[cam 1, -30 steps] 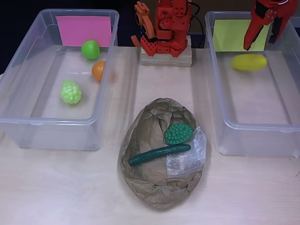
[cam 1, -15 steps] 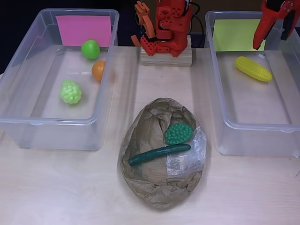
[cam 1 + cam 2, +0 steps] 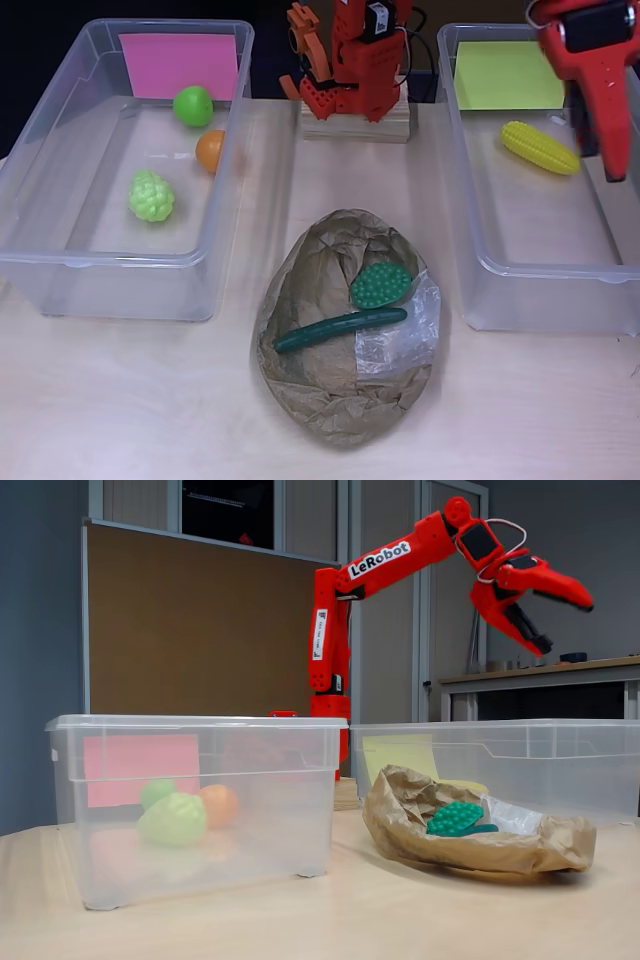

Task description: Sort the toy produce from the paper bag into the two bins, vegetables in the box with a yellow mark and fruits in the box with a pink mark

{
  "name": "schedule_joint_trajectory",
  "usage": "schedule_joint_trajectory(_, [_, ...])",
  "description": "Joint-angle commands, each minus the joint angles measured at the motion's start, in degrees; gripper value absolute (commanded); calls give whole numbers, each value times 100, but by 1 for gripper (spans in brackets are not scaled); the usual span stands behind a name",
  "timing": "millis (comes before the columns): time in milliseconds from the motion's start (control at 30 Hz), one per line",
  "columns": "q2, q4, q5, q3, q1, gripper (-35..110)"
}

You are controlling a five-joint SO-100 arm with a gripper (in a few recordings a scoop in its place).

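My red gripper hangs open and empty, high above the clear bin with the yellow mark. A yellow corn cob lies in that bin, toward the back. The bin with the pink mark holds a green ball, an orange and a light green bumpy fruit. Between the bins the crumpled paper bag lies open on the table. On it rest a dark green bumpy vegetable and a long green cucumber.
The arm's red base stands on a wooden block at the back, between the bins. A patch of clear plastic shows on the bag's right side. Bare wooden table runs along the front.
The corn dropped and came to rest in the yellow-marked bin. The open gripper rose and swung away from the bin's back wall, higher above the bin.
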Motion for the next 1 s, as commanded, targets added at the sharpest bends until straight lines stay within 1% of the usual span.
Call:
schedule_joint_trajectory(0, [62,0,-1477,167,817,46])
schedule_joint_trajectory(67, [-18,88,-1916,193,1274,49])
schedule_joint_trajectory(167, [-378,369,-2338,26,1898,48])
schedule_joint_trajectory(367, [-1107,545,-2830,158,2646,45])
schedule_joint_trajectory(567, [-1854,62,-3023,694,2839,43])
schedule_joint_trajectory(967, [-3305,-510,-3322,686,3067,37])
